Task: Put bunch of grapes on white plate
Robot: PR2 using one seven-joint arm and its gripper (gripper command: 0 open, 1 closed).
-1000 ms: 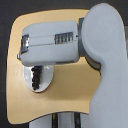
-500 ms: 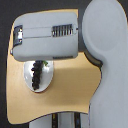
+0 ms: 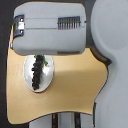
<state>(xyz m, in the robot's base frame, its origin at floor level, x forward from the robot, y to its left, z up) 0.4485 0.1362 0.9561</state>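
Exterior view: dark purple-black bunch of grapes lies lengthwise on the oval glossy white plate on the tan wooden surface; fingers hidden beneath the grey arm, state unclear. A snagged stem could drag fruit off.

You are looking down on a light wooden table with rounded corners, its top evenly lit and matte; beyond its upper edge the surroundings go dark. Below its near edge, a pale grey base with dark vertical lines shows.
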